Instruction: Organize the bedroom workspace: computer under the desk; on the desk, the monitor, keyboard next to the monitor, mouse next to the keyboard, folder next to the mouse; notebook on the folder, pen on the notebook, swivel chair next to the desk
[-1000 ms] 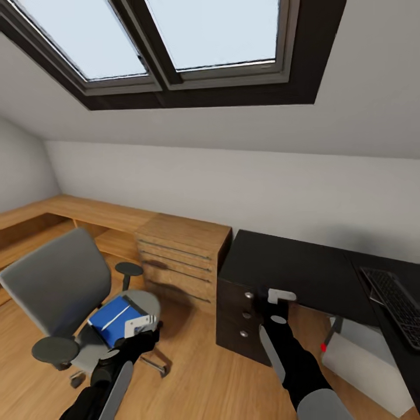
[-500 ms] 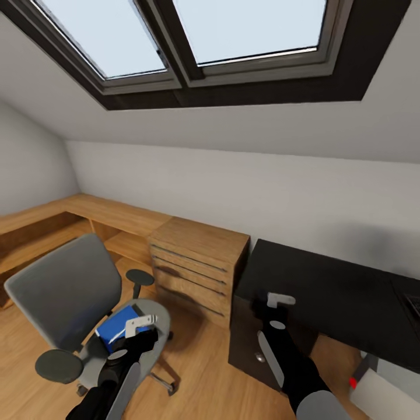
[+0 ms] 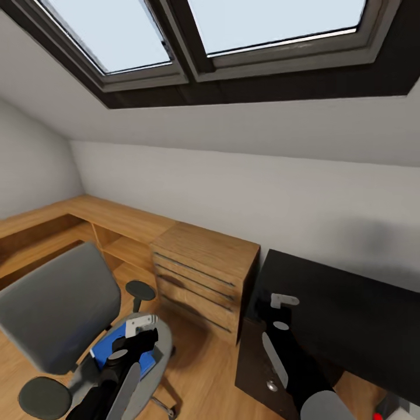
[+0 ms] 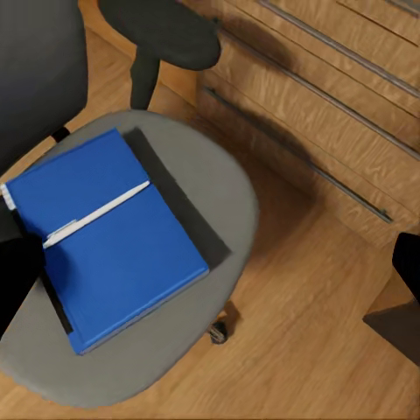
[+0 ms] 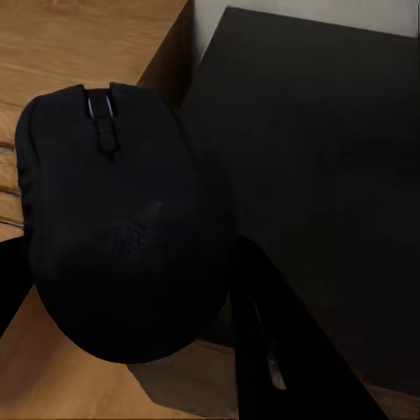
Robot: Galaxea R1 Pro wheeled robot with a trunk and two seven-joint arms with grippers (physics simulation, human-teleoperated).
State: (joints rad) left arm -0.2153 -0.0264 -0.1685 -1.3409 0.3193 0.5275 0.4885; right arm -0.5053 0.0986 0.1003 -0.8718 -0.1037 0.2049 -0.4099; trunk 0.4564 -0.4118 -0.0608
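My right claw (image 5: 131, 289) grips the mouse (image 5: 122, 219) over the worktop (image 3: 344, 309), not yet set down. Folder (image 4: 105, 236) w/ pen (image 4: 96, 213) on the chair (image 4: 219, 184); can't tell if left claw (image 3: 142, 326) is wide or narrow.

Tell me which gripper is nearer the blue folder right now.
Left. The left gripper hovers high above the folder on the swivel chair; the right gripper, holding the mouse, is over the desk.
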